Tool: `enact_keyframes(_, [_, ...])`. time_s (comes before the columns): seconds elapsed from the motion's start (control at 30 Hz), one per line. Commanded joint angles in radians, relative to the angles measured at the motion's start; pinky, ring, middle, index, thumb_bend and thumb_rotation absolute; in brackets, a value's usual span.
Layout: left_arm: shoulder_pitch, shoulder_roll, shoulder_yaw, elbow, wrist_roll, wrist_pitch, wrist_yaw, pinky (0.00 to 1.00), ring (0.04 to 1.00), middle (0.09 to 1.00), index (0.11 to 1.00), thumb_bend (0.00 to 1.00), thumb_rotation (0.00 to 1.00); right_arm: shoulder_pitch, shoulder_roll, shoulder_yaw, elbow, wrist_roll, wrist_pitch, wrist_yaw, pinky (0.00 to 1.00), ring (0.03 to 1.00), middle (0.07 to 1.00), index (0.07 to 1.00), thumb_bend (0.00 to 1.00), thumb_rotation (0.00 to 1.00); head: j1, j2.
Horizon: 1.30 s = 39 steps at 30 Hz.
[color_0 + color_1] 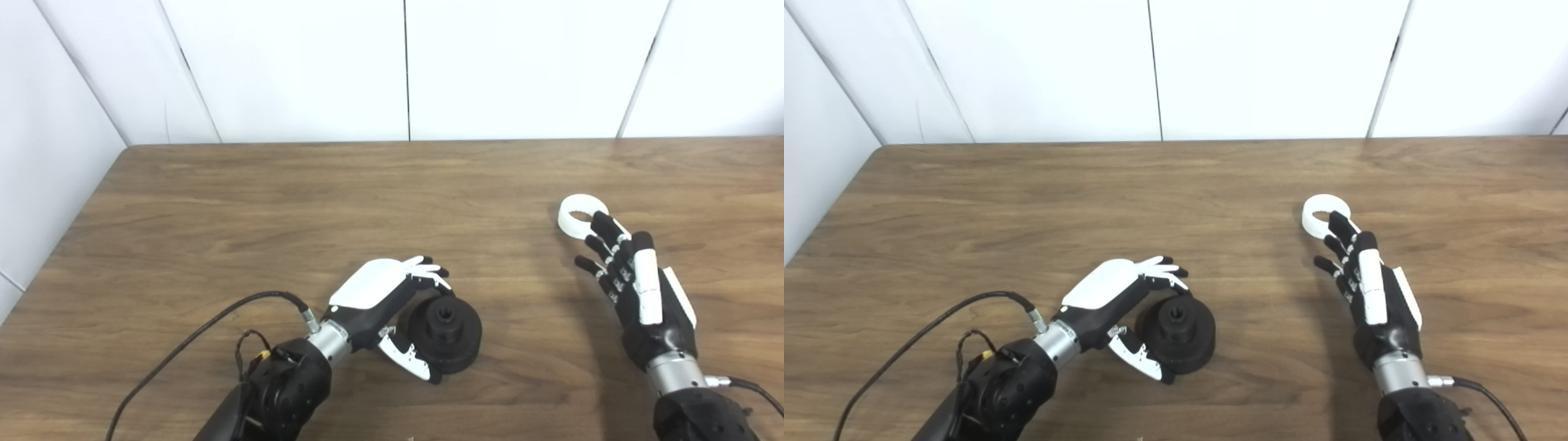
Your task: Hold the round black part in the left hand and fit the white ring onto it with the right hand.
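Only the right hand's pickup is just starting: the left hand (383,300) already holds the black part (442,331), the open right hand (637,278) reaches the white ring (579,215), and closing comes next.

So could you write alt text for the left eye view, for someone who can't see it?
A robot's left hand curls around a round black part lying on a wooden table, while its right hand reaches with spread fingers toward a white ring farther back. White wall panels stand behind the table.
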Motion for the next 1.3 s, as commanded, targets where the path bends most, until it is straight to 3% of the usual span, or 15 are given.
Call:
enact_keyframes(0.0, [0.011, 0.008, -0.020, 0.019, 0.020, -0.008, -0.033, 0.92, 0.962, 0.883, 0.622, 0.93, 0.15, 0.007, -0.076, 0.039, -0.051, -0.219, -0.072, -0.045, 0.83, 0.898, 0.903, 0.884, 0.59, 1.00, 0.000, 0.001])
enact_keyframes(0.03, [0.012, 0.007, -0.019, 0.023, 0.020, -0.012, -0.028, 0.92, 0.961, 0.882, 0.621, 0.93, 0.15, -0.006, -0.096, 0.051, -0.055, -0.321, -0.076, -0.070, 0.83, 0.891, 0.895, 0.877, 0.58, 1.00, 0.000, 0.002])
enact_keyframes(0.07, [0.014, 0.003, -0.019, 0.028, 0.022, -0.015, -0.019, 0.92, 0.959, 0.879, 0.617, 0.94, 0.15, -0.021, -0.109, 0.054, -0.059, -0.394, -0.075, -0.089, 0.89, 0.910, 0.899, 0.860, 0.60, 0.85, -0.003, 0.001])
enact_keyframes(0.13, [0.017, -0.003, -0.019, 0.033, 0.028, -0.013, -0.011, 0.92, 0.958, 0.877, 0.614, 0.94, 0.14, -0.047, -0.129, 0.057, -0.068, -0.463, -0.060, -0.099, 0.94, 0.938, 0.913, 0.854, 0.66, 0.74, -0.006, 0.001])
enact_keyframes(0.37, [0.008, 0.001, -0.023, 0.051, 0.014, -0.023, -0.025, 0.93, 0.965, 0.887, 0.619, 0.93, 0.15, -0.146, -0.187, 0.056, -0.055, -0.519, -0.015, -0.051, 0.84, 0.905, 0.912, 0.849, 0.76, 0.58, -0.012, -0.009])
enact_keyframes(0.6, [0.010, 0.004, -0.020, 0.066, 0.011, -0.034, -0.022, 0.94, 0.968, 0.896, 0.625, 0.93, 0.15, -0.235, -0.219, 0.048, 0.006, -0.527, 0.000, -0.015, 0.86, 0.924, 0.920, 0.827, 0.80, 0.45, -0.017, -0.020])
enact_keyframes(1.1, [0.015, 0.011, -0.010, 0.064, 0.001, -0.039, -0.031, 0.93, 0.973, 0.901, 0.635, 0.91, 0.15, -0.389, -0.286, 0.072, 0.234, -0.579, -0.003, 0.001, 0.88, 0.987, 0.950, 0.762, 0.86, 0.37, -0.048, -0.034])
enact_keyframes(1.27, [0.014, 0.018, -0.008, 0.065, -0.005, -0.045, -0.032, 0.93, 0.970, 0.901, 0.639, 0.91, 0.16, -0.441, -0.318, 0.106, 0.327, -0.612, -0.001, 0.016, 0.89, 0.994, 0.951, 0.757, 0.86, 0.37, -0.075, -0.044])
